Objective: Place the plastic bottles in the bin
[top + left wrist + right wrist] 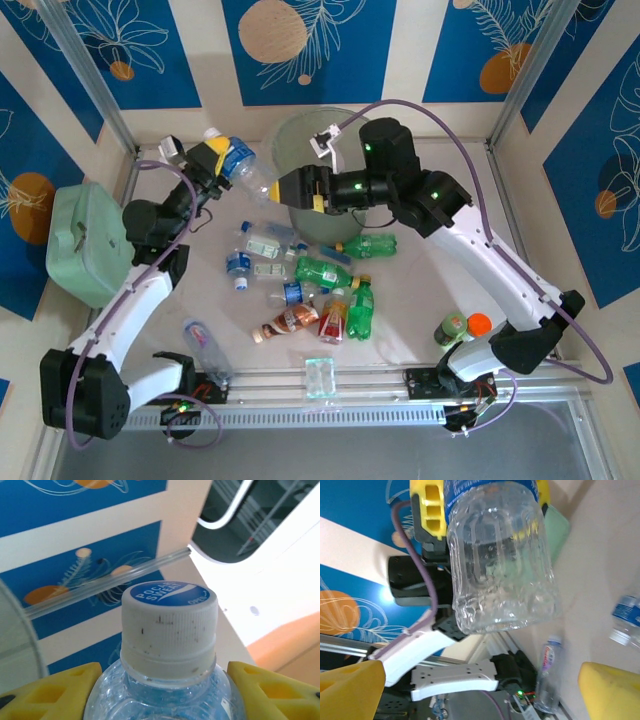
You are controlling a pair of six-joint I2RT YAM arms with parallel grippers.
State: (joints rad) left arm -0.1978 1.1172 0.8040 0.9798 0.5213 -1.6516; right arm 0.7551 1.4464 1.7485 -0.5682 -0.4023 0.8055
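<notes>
At the far left edge of the surface (410, 290) sat a mint green box (85, 245). Near your left arm's base a lone clear bottle (205, 350) lay by itself.

Your left hand (225, 158) was raised over the far left part of the surface, clenched on a blue-labelled bottle (245, 172). In the left wrist view, its yellow fingers (55, 692) pressed in on both shoulders of that bottle, just under the white cap (170, 630). From above, the bottle was tilted, with its cap up and to the left. Its base pointed down and right, toward your right hand (280, 191).

That hand was released, its two yellow fingers (350, 690) spread wide. In the right wrist view, the bottle's clear base faced it from ahead, in line with the gap and apart from both fingers.

The bin (300, 140) stood just behind your right hand. The held bottle hung outside it, beside its left wall.

In front of the bin, loose bottles were scattered on the surface. There were several clear ones (268, 240), three green ones (368, 245) and two reddish ones (290, 322).

Furthest right, a stubby green item (450, 330) with a round orange top stood near your right arm's base.
</notes>
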